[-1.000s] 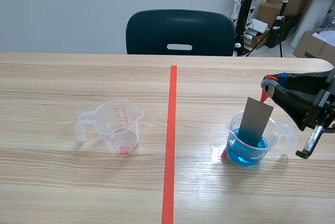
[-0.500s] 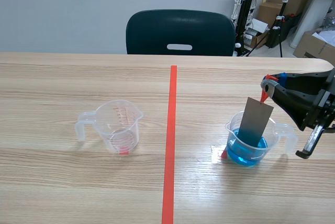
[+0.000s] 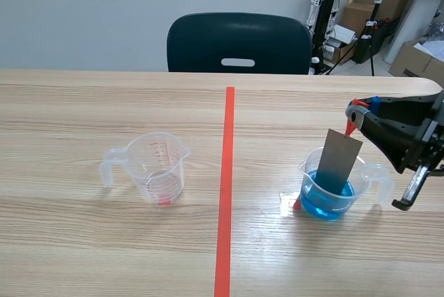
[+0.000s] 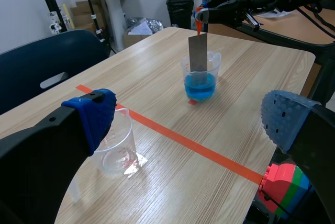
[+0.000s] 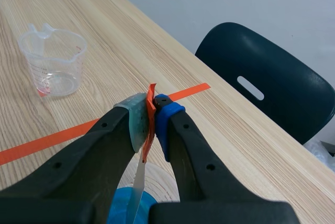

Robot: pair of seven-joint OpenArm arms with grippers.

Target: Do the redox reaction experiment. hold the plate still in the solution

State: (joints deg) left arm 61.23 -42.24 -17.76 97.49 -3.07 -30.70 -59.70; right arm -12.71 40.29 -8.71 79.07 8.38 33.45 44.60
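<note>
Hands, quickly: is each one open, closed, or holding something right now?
Left hand: open, holding nothing.
Right hand: closed, holding the metal plate by its orange tab, lower end in the blue solution.

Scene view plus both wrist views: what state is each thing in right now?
plate: upright, slightly tilted, lower end dipped in the blue solution.
right cup: upright, partly filled.
left cup: upright, empty.
right gripper: shut on the plate's red top tab.
left gripper: open, holding nothing.
</note>
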